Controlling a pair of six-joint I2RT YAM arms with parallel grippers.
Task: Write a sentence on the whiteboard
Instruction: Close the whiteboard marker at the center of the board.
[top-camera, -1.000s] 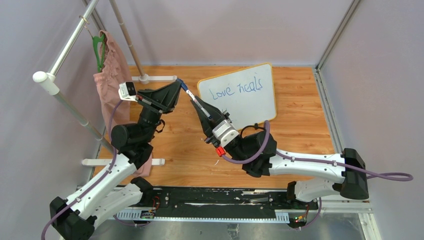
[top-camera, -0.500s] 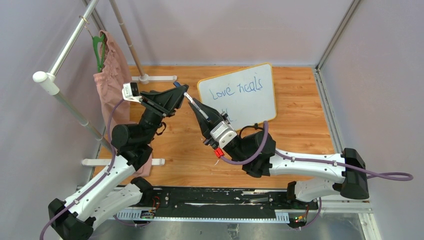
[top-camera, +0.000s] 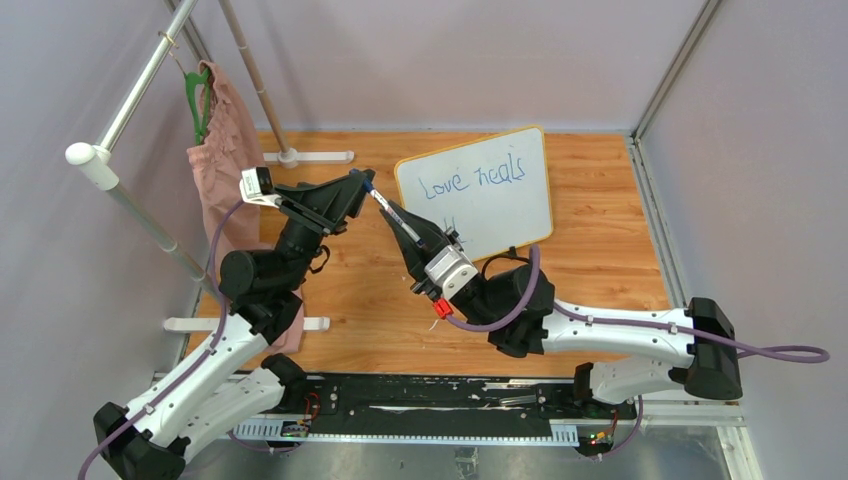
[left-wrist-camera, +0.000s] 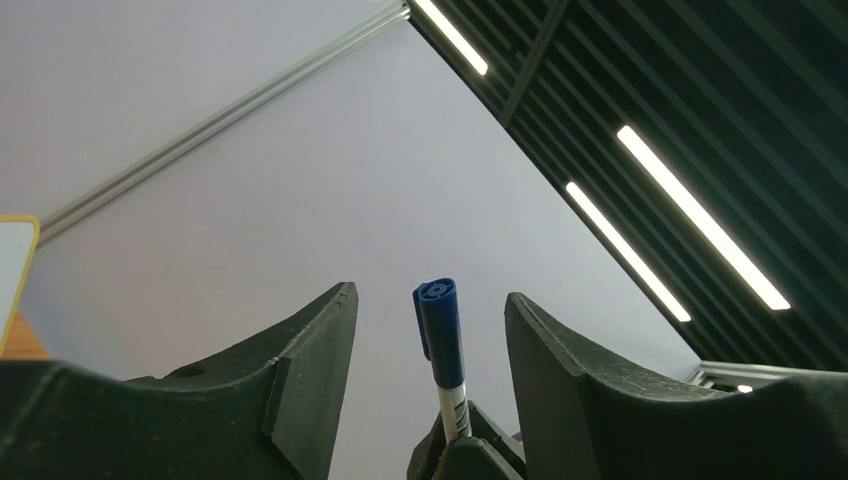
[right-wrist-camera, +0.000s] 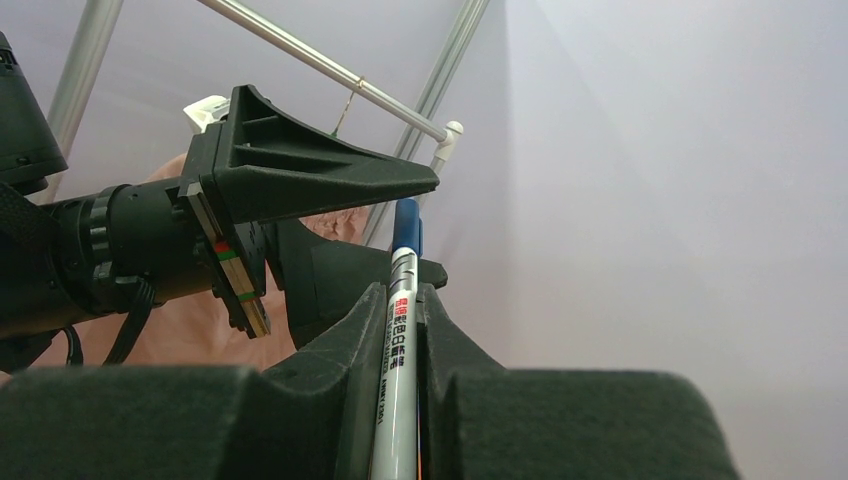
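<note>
On the left, a pink cloth (top-camera: 222, 150) hangs from a green hanger (top-camera: 201, 100) on a white rack (top-camera: 92, 160). Next to it, the left gripper (top-camera: 360, 186) is up in the air with its 2 fingers wide apart. The blue cap of the marker (top-camera: 383, 201) sits in the gap between them and touches neither one. The right gripper (top-camera: 408, 222) is squeezed tight on the marker's white body and points it up at the left gripper. Just right of it, the whiteboard (top-camera: 505, 212) stands on the wood table (top-camera: 600, 230). The sentence (top-camera: 472, 178) on it says "Love heals" in blue, with 1 small blue mark under it.
</note>
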